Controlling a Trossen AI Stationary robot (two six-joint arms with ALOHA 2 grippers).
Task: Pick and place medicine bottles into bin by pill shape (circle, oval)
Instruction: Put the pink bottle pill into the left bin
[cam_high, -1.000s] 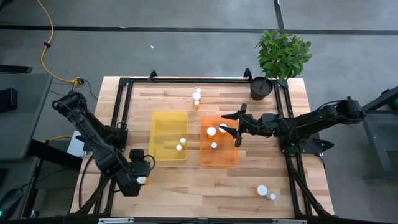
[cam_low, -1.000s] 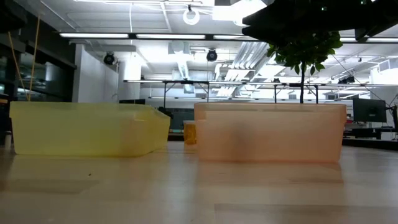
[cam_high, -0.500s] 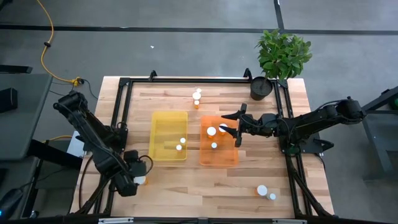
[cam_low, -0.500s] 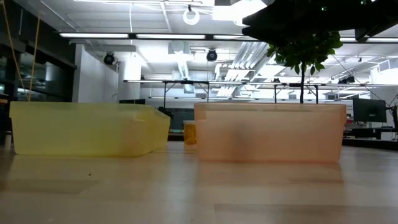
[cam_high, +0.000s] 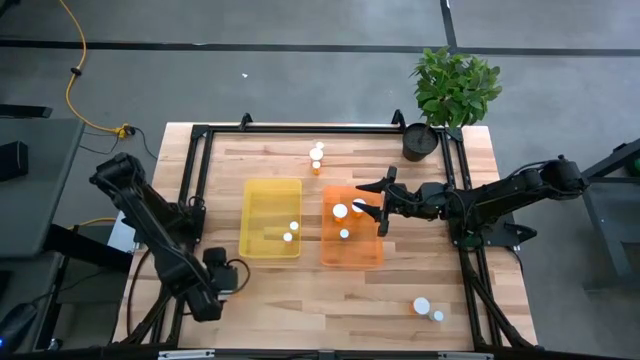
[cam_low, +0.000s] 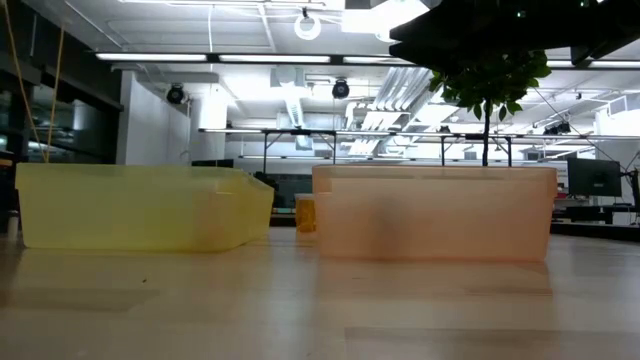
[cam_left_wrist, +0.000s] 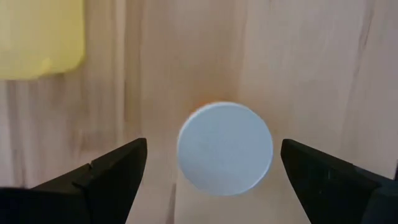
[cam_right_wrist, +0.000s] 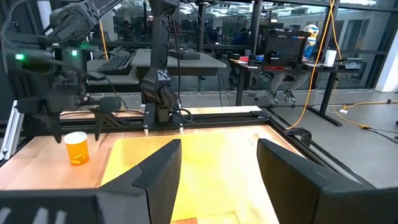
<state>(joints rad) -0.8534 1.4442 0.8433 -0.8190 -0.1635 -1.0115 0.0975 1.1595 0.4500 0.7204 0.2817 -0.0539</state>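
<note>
My left gripper is open at the table's near left corner, pointing down. Its fingers stand on either side of an upright orange medicine bottle with a white cap without touching it. The right wrist view shows this bottle far off. My right gripper is open and empty above the orange tray. That tray holds three bottles. The yellow tray holds two. Three bottles stand at the far middle and two at the near right.
A potted plant stands at the far right corner. A black frame runs along the table's edges. In the low view the yellow tray and the orange tray stand side by side with a bottle behind them.
My left gripper has gone a little toward the table's near edge and now stands over the white-capped bottle, hiding its cap in the high view. My right arm has kept still.
</note>
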